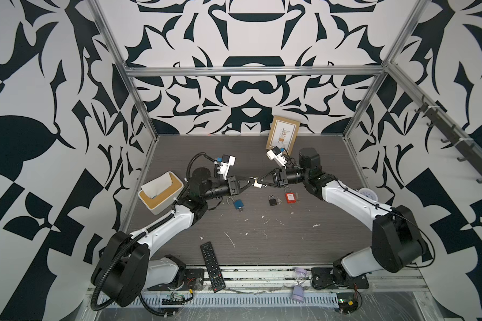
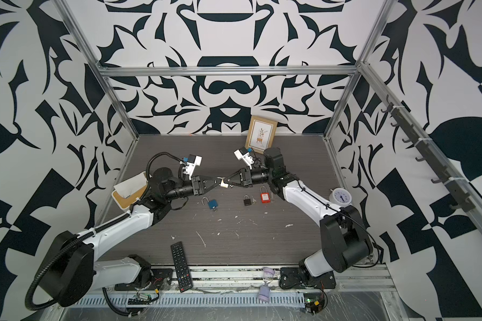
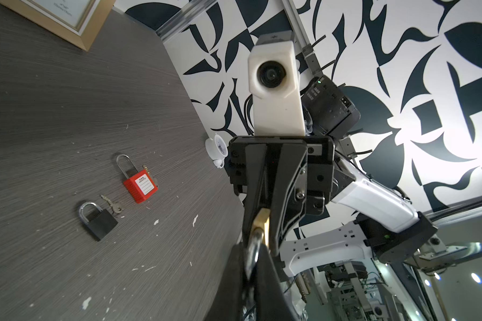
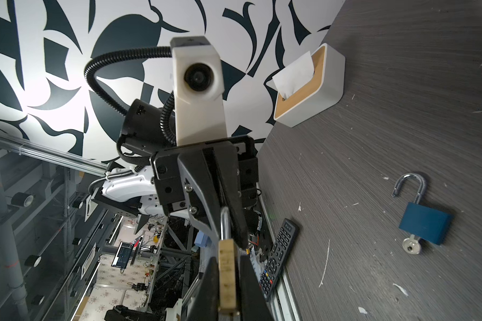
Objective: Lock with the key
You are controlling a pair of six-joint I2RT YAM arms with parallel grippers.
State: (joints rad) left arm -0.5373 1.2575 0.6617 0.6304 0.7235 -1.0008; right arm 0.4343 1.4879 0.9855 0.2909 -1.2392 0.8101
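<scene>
- Above the table (image 1: 262, 244) centre, the left gripper (image 1: 248, 182) pinches the shackle (image 4: 225, 222) of the brass lock (image 4: 227, 266). The right gripper (image 1: 261, 183) is clamped on its body.
- A key shows in this lock. One key (image 3: 112, 206) lies beside the black lock (image 3: 99, 219) at 4 o'clock, and another sits in the blue lock (image 4: 425, 226) at 7 o'clock.
- Risk: if the grippers pull unevenly, the lock may twist out and fall.
- The tissue box (image 4: 331, 83) at 9 o'clock holds a tissue (image 4: 294, 75) standing out.
</scene>
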